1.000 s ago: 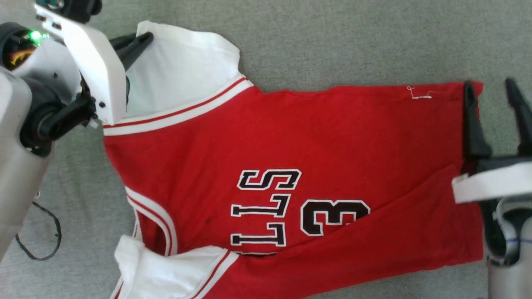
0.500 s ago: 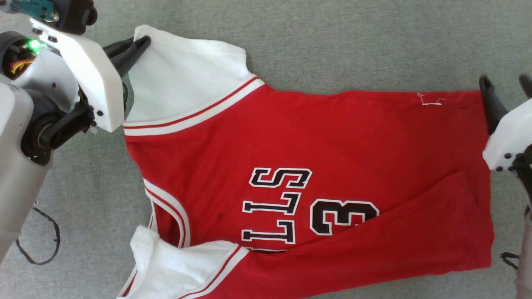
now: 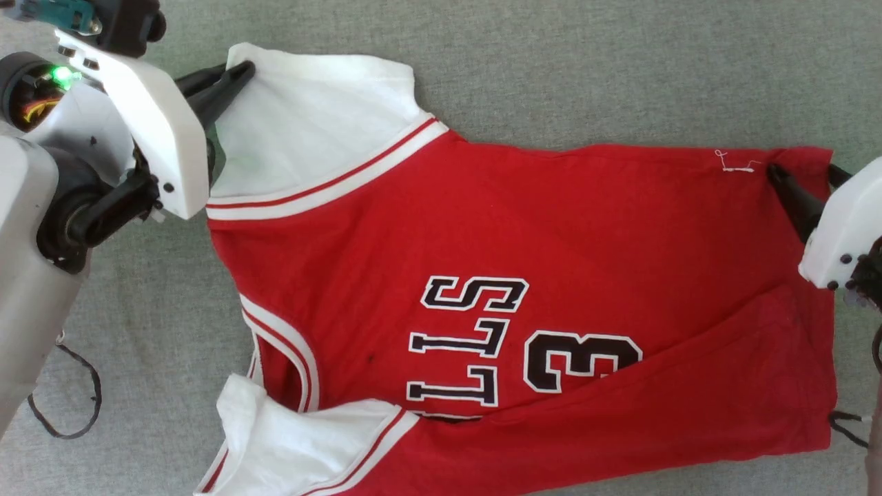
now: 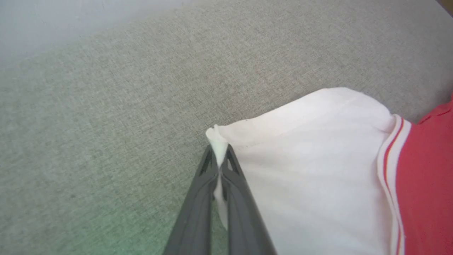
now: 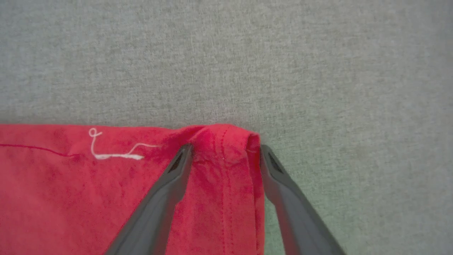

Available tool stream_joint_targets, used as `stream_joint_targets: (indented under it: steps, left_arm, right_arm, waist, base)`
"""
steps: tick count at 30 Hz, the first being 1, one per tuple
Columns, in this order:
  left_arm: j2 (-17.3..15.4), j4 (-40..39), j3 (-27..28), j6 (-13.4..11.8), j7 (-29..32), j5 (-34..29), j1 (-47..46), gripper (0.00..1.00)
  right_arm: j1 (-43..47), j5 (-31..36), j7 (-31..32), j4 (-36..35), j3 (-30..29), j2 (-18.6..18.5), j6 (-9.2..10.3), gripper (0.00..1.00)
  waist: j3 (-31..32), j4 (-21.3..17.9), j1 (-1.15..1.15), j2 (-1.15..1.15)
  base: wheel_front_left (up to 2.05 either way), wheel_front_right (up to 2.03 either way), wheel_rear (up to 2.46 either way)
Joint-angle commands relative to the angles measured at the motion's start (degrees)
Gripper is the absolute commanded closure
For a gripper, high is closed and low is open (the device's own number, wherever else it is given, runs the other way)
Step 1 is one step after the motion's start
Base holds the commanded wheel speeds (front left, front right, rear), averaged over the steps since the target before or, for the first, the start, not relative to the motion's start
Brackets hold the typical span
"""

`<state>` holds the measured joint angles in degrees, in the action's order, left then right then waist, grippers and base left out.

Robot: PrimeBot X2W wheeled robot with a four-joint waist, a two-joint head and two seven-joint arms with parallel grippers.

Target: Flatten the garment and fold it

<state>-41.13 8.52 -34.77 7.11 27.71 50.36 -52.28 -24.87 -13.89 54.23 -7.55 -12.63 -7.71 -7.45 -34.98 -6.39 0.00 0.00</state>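
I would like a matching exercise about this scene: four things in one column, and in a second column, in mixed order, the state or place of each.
Things:
1. left gripper
2. right gripper
3. white thread
4. printed 3

States:
a. lies loose on the red cloth
b. jaws shut on a corner of the white sleeve
c. partly covered by a folded-over red flap
d. jaws open, one on each side of the red hem corner

Pairs: 1-b; 2-d; 3-a; 4-c
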Motion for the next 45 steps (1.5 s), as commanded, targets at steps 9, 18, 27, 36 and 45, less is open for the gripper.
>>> stream_joint_targets:
  steps: [9,18,27,36,45]
  left_arm:
    - [-0.1,0.2,-0.5,0.4,-1.9,1.1,-0.6,1.00]
    - [-0.1,0.1,1.5,0.3,-9.9,1.0,1.3,1.00]
    - [-2.6,-2.1,4.8,-1.1,-16.9,1.5,7.1,1.00]
    - [-4.3,-11.4,4.9,-3.4,-25.2,0.9,20.4,1.00]
    - [-6.2,-19.7,4.1,-8.0,-30.6,0.9,35.1,1.00]
  right_arm:
    - [-1.4,-2.6,-0.6,3.7,3.3,-3.4,-0.03,1.00]
    - [-0.9,-5.4,-8.8,4.6,6.6,-7.5,-0.03,1.00]
    - [1.2,-7.3,-18.7,6.8,10.2,-12.4,-0.03,1.00]
    - [7.8,-9.9,-26.8,6.1,12.6,-15.2,-0.03,1.00]
    - [17.5,-12.4,-32.4,5.5,10.8,-14.1,-0.03,1.00]
  waist:
    - [1.4,-0.4,0.00,0.00]
    - [6.9,-1.0,0.00,0.00]
    - [12.2,0.4,0.00,0.00]
    - [16.1,2.7,0.00,0.00]
    - [17.5,4.6,0.00,0.00]
  base:
    - [0.00,0.00,0.00]
    - [0.00,0.00,0.00]
    - [0.00,0.00,0.00]
    - [0.00,0.00,0.00]
    - [0.00,0.00,0.00]
